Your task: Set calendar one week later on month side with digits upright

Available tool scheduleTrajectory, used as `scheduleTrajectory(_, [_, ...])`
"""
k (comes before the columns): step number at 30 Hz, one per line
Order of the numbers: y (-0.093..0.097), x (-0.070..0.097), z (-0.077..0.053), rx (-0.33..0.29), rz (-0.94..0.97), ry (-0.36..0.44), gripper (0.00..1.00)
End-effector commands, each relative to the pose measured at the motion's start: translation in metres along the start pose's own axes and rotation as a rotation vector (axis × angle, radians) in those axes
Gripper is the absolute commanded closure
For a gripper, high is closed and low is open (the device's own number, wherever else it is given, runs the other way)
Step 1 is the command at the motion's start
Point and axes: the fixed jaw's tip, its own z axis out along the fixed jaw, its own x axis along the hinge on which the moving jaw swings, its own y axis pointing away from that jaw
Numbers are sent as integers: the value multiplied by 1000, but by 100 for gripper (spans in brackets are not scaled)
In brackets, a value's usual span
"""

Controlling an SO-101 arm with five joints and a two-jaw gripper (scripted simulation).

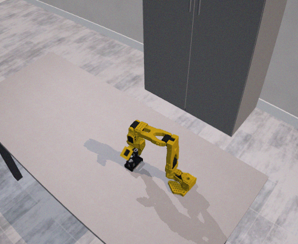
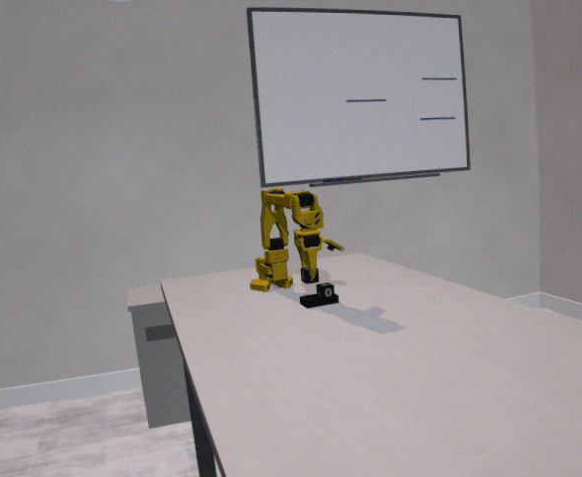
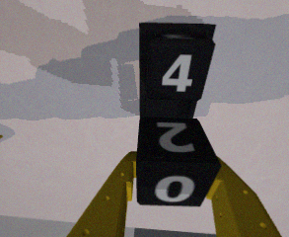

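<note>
While the pincer [image 3: 171, 190] grips one cube [image 3: 176, 163], the other [image 2: 327, 291] stands in the tray [image 2: 312, 301].

Yellow arm [image 2: 286, 226] stands at the far end of the table [image 2: 383, 370], folded over, gripper [image 2: 309, 274] pointing down and clamped on a black cube [image 2: 309, 276], lifted clear of the tray. Black tray [image 2: 316, 300] sits flat just in front, other cube [image 2: 327, 290] in its right half, "0" facing the camera. Whiteboard [image 2: 358, 97] on the wall behind.
</note>
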Motion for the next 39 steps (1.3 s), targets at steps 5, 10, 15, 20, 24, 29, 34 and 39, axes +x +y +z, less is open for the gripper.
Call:
scheduleTrajectory(5, [-7,0,-16,74,8,-11,100])
scheduleTrajectory(10, [-7,3,-16,74,20,-11,100])
scheduleTrajectory(15, [-9,16,-14,74,90,-10,100])
scheduleTrajectory(20, [-10,44,-12,74,232,-10,100])
scheduleTrajectory(24, [-9,58,-10,74,307,-9,100])
scheduleTrajectory(29, [0,99,-6,72,520,-8,100])
scheduleTrajectory(34, [19,139,-1,71,737,-7,100])
scheduleTrajectory(39, [32,158,2,70,852,-6,100])
